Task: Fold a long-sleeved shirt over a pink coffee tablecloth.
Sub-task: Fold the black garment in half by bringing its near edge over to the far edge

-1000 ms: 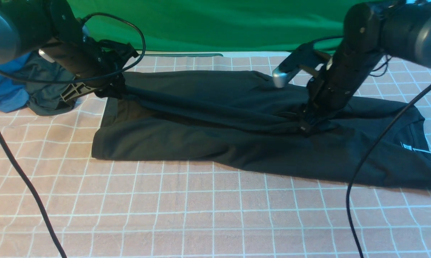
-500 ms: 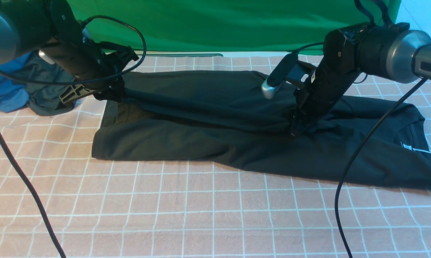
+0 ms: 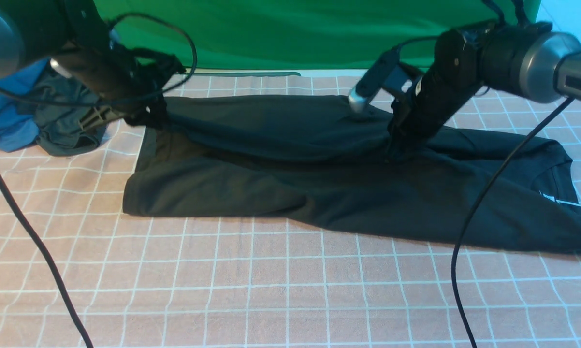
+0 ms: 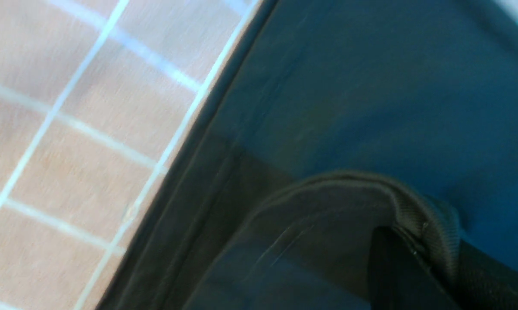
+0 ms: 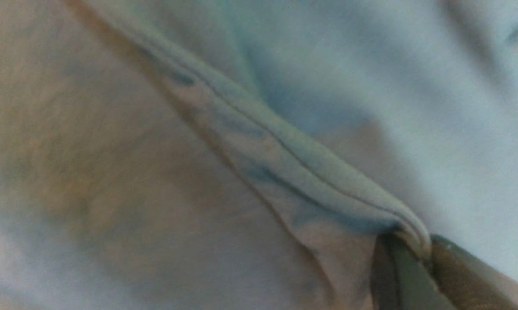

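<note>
Black long-sleeved shirt [image 3: 319,193]: left gripper [image 3: 148,118] at ten o'clock, right gripper [image 3: 399,150] at two o'clock, both clenched on it; lift higher on the left, fabric taut.

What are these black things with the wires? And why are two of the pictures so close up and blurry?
They are two robot arms with pinching claws called grippers. The wide picture comes from a camera between the arms, looking forward. It shows a black shirt spread on a pink checked tablecloth, with a green cloth behind and a blue garment and a grey garment heaped at the far left. The two close pictures come from little cameras on the arms' wrists, so they see mostly fabric. The left gripper pinches the shirt's far left edge, raised a bit off the cloth. The right gripper pinches a fold of the shirt further right.
</note>
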{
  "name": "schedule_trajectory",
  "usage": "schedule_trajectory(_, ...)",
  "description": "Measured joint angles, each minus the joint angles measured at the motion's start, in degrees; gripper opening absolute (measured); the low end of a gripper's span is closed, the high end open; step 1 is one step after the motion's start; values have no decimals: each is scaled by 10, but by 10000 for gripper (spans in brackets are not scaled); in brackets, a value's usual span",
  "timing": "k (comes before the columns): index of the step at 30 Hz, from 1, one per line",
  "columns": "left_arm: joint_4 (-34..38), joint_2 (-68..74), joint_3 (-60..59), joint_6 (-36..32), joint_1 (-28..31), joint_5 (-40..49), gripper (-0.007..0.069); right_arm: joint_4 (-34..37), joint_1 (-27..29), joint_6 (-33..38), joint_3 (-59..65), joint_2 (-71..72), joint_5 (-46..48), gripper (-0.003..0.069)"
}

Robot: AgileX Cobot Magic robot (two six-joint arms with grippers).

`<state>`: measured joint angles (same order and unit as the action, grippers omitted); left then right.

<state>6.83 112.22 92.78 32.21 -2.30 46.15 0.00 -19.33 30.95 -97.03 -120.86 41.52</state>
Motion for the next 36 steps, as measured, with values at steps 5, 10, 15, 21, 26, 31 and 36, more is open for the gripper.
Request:
schedule_trajectory(5,-36,0,31,3,1,5,44,0,3,-7,-32,0,-22,82)
schedule_trajectory(10,-45,1,37,12,16,-15,44,0,17,-17,-38,0,-67,82)
schedule_trajectory(15,-26,17,40,18,31,-62,44,10,32,-37,-42,-15,-112,82)
schedule_trajectory(21,-20,50,40,20,31,-123,44,10,34,-37,-42,-40,-160,82)
schedule_trajectory(26,-20,69,40,21,31,-174,44,9,35,-38,-42,-59,-222,82)
schedule_trajectory(31,-24,86,40,20,31,-224,47,7,35,-38,-42,-80,-284,83)
schedule_trajectory(36,-33,92,40,2,31,-231,93,6,35,-39,-42,-98,-309,143)
